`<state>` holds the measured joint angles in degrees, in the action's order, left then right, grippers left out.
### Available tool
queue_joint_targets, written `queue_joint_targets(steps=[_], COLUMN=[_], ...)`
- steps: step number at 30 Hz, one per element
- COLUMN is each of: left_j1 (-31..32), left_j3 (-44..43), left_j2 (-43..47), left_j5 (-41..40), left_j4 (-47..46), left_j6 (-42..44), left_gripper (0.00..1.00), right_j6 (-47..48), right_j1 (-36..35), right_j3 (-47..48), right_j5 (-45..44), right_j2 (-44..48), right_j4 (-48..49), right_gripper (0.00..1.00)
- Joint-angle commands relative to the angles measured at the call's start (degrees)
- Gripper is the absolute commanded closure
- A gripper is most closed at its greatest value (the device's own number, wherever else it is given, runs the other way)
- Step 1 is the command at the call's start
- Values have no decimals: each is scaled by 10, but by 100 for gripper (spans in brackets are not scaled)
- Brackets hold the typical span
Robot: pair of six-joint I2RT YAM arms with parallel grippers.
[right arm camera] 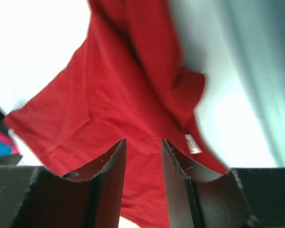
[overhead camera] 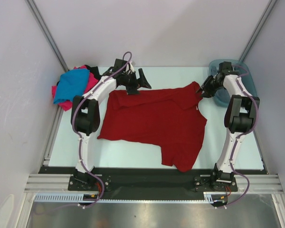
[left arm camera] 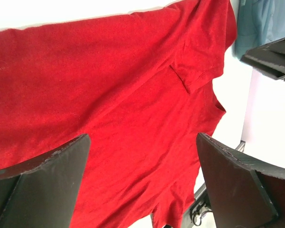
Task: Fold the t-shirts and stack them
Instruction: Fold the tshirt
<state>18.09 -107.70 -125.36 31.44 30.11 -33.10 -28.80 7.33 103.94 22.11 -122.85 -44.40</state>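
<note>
The dark red t-shirt (overhead camera: 152, 118) lay spread open on the pale table (overhead camera: 128, 153), filling the middle of the top view. Its lower part reached toward the bottom centre of the frame. A small white label (right arm camera: 193, 144) showed on the cloth near its right edge.

The left gripper (overhead camera: 135, 80) hung over the upper edge of this shirt, a little left of the centre. Its fingers (left arm camera: 61, 171) were spread wide, with nothing between them and only red cloth below.

The right gripper (overhead camera: 203, 89) was at the upper right corner of the shirt, just beside the teal tub (overhead camera: 222, 99). In the right wrist view its two fingers (right arm camera: 111, 166) stood close together with a narrow gap, and red cloth showed in that gap. I cannot tell whether they pinched the cloth.

In the upper left of the top view the blue t-shirt (overhead camera: 71, 88) lay in a heap on the pink t-shirt (overhead camera: 91, 83), with a black one (overhead camera: 92, 71) behind them.
</note>
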Motion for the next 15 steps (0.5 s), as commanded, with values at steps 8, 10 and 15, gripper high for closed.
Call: queue_joint_targets(steps=[8,10,15], left_j1=[0,0,1], left_j3=[-18,-17,-15], left_j2=[18,18,18], left_j5=[28,30,36], left_j4=[5,10,17], left_j6=[-18,-13,-6], left_gripper=[0,0,0], right_j6=[-115,-111,-99], right_j1=[-3,-5,-7], right_j3=[-45,-33,-19], right_j5=[97,93,54], right_j2=[26,29,44], right_j4=[58,31,-11], right_gripper=[53,52,48])
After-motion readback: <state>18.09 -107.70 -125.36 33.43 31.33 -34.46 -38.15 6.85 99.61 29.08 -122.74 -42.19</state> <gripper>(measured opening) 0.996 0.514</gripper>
